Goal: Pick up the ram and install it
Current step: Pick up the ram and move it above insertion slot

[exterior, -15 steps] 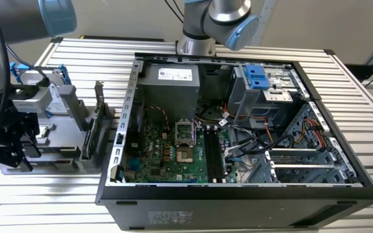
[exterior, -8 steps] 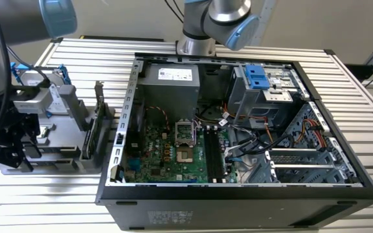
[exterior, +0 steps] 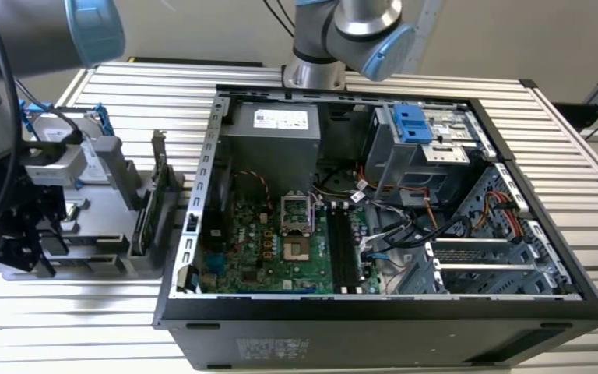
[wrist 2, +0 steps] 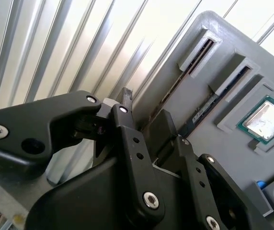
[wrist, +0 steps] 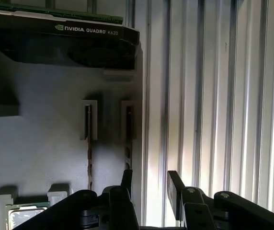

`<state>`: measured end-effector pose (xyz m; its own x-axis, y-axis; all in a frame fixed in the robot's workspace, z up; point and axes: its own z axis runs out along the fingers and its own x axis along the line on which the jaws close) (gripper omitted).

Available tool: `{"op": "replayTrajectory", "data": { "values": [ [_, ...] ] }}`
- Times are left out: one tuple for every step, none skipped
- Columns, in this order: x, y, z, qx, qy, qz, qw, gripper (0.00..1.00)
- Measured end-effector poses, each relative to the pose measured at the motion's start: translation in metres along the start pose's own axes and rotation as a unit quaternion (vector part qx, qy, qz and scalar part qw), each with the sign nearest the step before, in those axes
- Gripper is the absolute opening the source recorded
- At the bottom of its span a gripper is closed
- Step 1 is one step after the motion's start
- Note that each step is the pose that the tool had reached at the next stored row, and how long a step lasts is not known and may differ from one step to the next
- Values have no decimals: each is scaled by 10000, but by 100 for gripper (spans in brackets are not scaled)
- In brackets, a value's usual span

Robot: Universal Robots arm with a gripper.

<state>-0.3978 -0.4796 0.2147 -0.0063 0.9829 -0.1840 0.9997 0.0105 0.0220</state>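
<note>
**Claw at the parts holder.** In the first wrist view the claw point(wrist: 150, 179) hangs over the outer edge of a gray holder point(wrist: 41, 143). Its two black fingers point(wrist: 175, 188) are spread apart with nothing between them, and the ribbed metal desk point(wrist: 223, 96) shows through the gap.

The ram point(wrist: 89, 163) stands on edge in a narrow slot of the holder, ahead of the claw's tips and apart from them. It is seen as a thin dark strip. A neighbouring slot point(wrist: 128, 120), closer to the holder's edge, lines up with one finger.

Farther beyond the claw a graphics card point(wrist: 65, 40) stands upright in the holder. A processor chip point(wrist: 22, 216) lies flat in a recess beside the claw.

In the second wrist view the claw point(wrist 2: 146, 115) is again spread and empty, close above the holder point(wrist 2: 223, 155). The ram point(wrist 2: 209, 108) runs slantwise just past one fingertip, and the processor chip point(wrist 2: 266, 120) sits beyond it.

In the exterior view the claw point(exterior: 19, 241) is lowered over the holder point(exterior: 91, 257). An open computer case point(exterior: 382, 319) lies well to the side of the claw, on the exterior view's right, and both rest on the desk point(exterior: 71, 327).
</note>
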Motion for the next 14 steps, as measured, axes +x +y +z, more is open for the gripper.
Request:
{"op": "replayTrajectory", "data": {
  "values": [
    [4, 0, 7, 1, 0, 0, 10000, 100],
    [9, -1, 14, 1, 0, 0, 10000, 100],
    [13, 0, 19, 1, 1, 0, 10000, 100],
    [20, 0, 21, 1, 5, 0, 10000, 100],
    [26, 0, 21, 0, 14, 0, 10000, 100],
    [29, -1, 21, -1, 31, 1, 10000, 100],
    [33, -1, 22, -3, 56, 2, 10000, 100],
    [35, 0, 23, -5, 98, 2, 10000, 100],
    [38, 0, 25, -6, 165, 5, 9999, 100],
    [39, -1, 27, -7, 241, 7, 9997, 100],
    [40, -1, 33, -7, 295, 8, 9996, 100],
    [41, 0, 39, -7, 334, 8, 9994, 100],
    [42, -1, 47, -8, 373, 7, 9993, 100],
    [43, -1, 53, -9, 396, 6, 9992, 100]
  ]
}}
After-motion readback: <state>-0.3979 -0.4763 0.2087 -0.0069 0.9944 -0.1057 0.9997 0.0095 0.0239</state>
